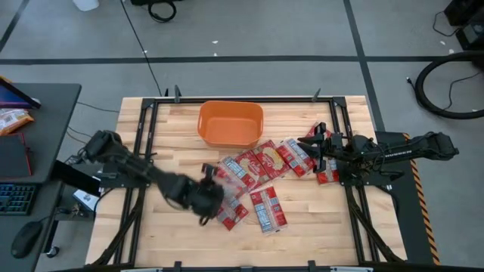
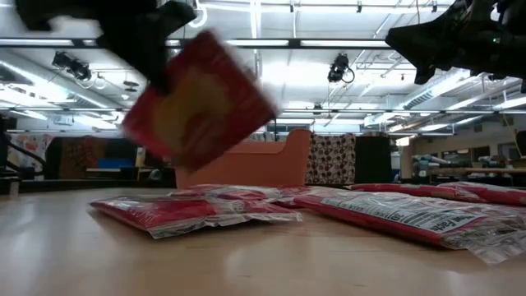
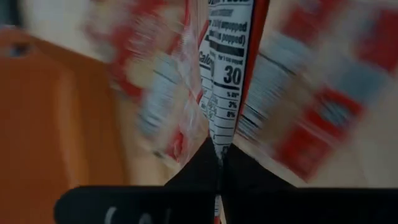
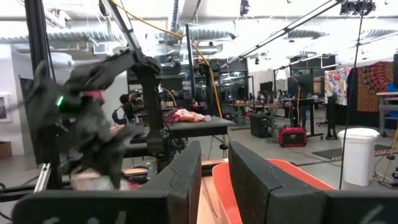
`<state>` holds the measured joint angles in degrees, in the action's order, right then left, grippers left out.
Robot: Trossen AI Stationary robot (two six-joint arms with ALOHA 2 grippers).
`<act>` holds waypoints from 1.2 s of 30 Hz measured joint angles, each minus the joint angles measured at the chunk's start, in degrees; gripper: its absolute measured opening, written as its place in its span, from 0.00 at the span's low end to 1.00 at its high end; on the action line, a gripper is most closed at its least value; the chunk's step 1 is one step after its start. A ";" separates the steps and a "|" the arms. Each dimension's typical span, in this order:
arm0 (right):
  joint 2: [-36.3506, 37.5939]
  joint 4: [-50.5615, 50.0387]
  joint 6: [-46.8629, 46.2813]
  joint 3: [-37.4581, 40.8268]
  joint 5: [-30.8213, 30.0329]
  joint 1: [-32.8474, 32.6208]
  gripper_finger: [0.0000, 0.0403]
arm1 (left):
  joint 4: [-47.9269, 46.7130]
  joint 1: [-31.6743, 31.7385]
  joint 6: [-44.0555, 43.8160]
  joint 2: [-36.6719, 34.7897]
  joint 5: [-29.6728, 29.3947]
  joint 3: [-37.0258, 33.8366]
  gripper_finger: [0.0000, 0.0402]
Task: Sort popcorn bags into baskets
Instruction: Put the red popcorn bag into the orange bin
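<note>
- the popcorn bag (image 2: 197, 103) i'm carrying is a flat red packet, lifted clear of the table and tilted in the low view, its nutrition print facing my left wrist camera (image 3: 227, 68).
- my left gripper (image 1: 204, 198) is clenched on that packet's edge; in the left wrist view the two dark fingers (image 3: 199, 168) meet on it with no gap.
- it hangs above the near-left end of the loose pile of popcorn bags (image 1: 261, 170), which lie flat and overlapping on the wooden table (image 1: 174, 151), spread from the middle toward the right side.
- two more packets (image 1: 266, 210) lie just beside the gripper on the near side of the pile.
- the orange tub (image 1: 231, 123) sits at the far middle of the table, just behind the pile; there is nothing in it.
- my right gripper (image 1: 314, 145) hovers over the right end of the pile, raised above the table in the low view (image 2: 448, 37); its fingers (image 4: 177, 171) stand slightly apart and hold nothing, with the tub's rim (image 4: 273, 168) ahead of them.
- a keyboard (image 1: 17, 198) and mouse (image 1: 26, 238) sit on the dark desk to the left of the table.
</note>
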<state>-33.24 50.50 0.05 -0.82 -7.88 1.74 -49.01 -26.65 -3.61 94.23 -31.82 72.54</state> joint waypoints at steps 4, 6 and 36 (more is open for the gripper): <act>-0.72 0.00 -0.04 0.02 0.02 0.00 0.22 | -0.60 6.72 -0.11 -0.26 -5.07 4.33 0.02; -1.19 0.02 -0.06 0.02 0.02 0.00 0.22 | -0.15 10.43 -0.13 -0.28 -6.36 5.43 0.02; -5.17 1.43 -2.45 0.04 0.02 -0.11 0.22 | 6.60 39.90 19.25 13.66 -1.30 5.68 0.13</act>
<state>-38.41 51.93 -2.39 -0.78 -7.86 1.63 -42.41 13.26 15.64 107.90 -33.12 78.22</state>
